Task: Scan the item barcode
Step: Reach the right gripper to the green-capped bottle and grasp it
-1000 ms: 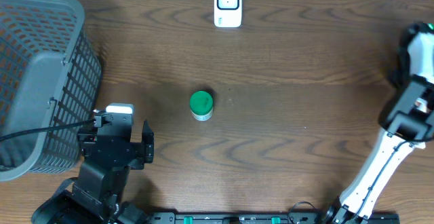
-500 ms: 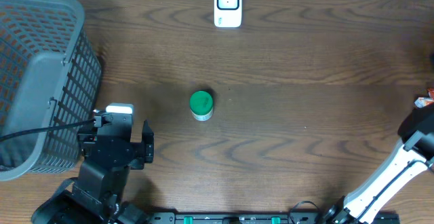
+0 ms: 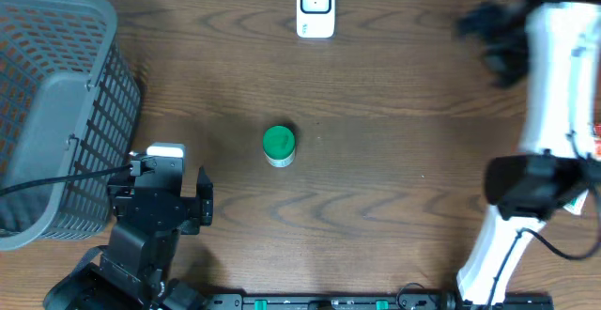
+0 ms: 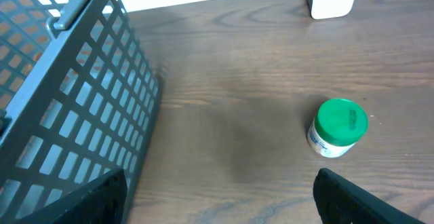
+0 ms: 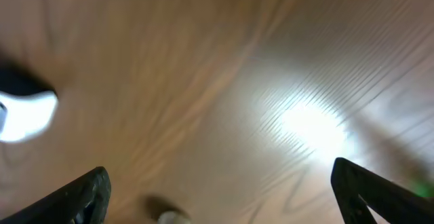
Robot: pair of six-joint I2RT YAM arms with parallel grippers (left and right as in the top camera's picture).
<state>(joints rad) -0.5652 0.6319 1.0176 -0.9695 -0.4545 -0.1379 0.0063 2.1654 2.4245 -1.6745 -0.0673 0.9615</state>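
While the right arm point(image 3: 552, 85) stretches toward the far table point(image 3: 394, 85) edge, right claw point(image 5: 218, 173) and left claw point(image 4: 218, 180) gape empty.

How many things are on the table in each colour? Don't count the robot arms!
Green: 1, the small round jar with a green lid
Grey: 1, the grey plastic mesh basket
White: 2, the white boxy scanner unit and the small white carton
Total: 4
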